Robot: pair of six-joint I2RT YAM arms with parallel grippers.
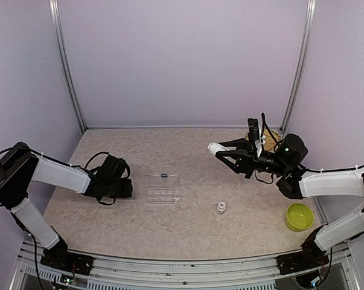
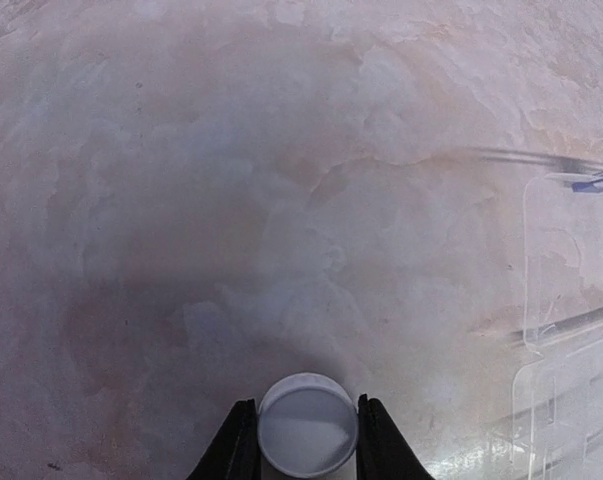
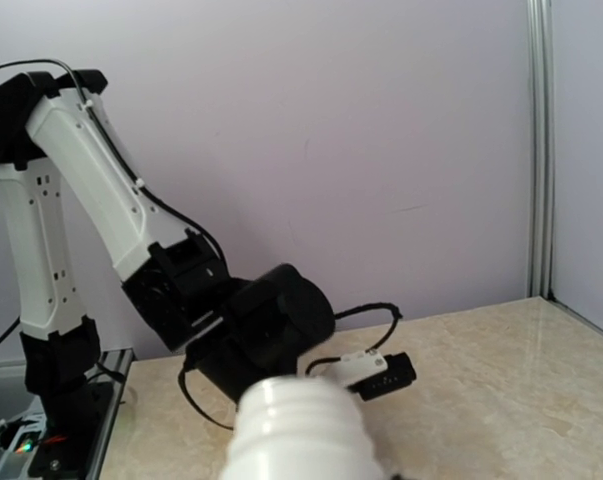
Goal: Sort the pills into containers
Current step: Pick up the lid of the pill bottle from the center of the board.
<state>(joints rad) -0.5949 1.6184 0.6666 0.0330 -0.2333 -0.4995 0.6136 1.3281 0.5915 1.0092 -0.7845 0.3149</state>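
Tabletop (image 1: 139, 151) bears box (image 1: 163, 188) centrally; left gripper (image 2: 307, 410) clamps cap (image 2: 308, 438), right gripper (image 1: 225, 151) clamps opened bottle (image 1: 213, 146) aloft; pouring seems due, needing steady tilt over one compartment.

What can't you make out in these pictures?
Pills: too small to see in the clear box, top view.
The white bottle: contents unseen, right wrist view, blurred, cut by the bottom edge.
The left pincer on the white cap: left wrist view, contact unclear at the bottom edge.
Basket: top view, mostly behind the right arm.
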